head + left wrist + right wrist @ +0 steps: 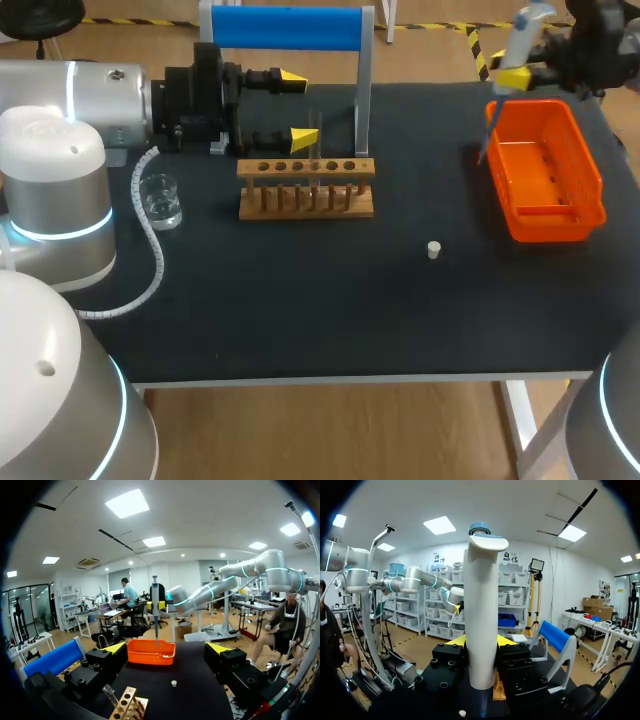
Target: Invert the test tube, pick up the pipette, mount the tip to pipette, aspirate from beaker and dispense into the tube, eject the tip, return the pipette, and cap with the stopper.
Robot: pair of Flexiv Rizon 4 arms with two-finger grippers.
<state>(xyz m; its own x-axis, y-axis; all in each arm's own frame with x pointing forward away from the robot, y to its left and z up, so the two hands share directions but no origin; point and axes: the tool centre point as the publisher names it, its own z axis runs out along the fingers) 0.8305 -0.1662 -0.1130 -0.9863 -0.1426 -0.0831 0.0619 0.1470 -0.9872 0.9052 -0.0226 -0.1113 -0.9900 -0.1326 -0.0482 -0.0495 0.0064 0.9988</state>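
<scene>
Right gripper: closed on the pipette's white barrel, one yellow-tipped finger on each side, near its lower end, well below the hooked head.
Pipette: upper right of the head view, held upright, with its thin lower end pointing down just left of the orange bin.
Pipette handling: probably light, stiff, smooth plastic. The thick barrel is the safe place to hold it. The slender lower end looks easy to knock or bend.
Left gripper: spread wide and holding nothing, upper centre-left of the head view, just behind the wooden rack.
Test tube: appears to stand upright in a right-hand hole of the rack. It is thin glass, so likely slippery and fragile, and best gripped gently mid-length.
Stopper: lies alone at centre-right of the head view, well apart from the rack. It is small and light.
Beaker: clear glass, at the left of the head view, beside the left arm's coiled cable.
</scene>
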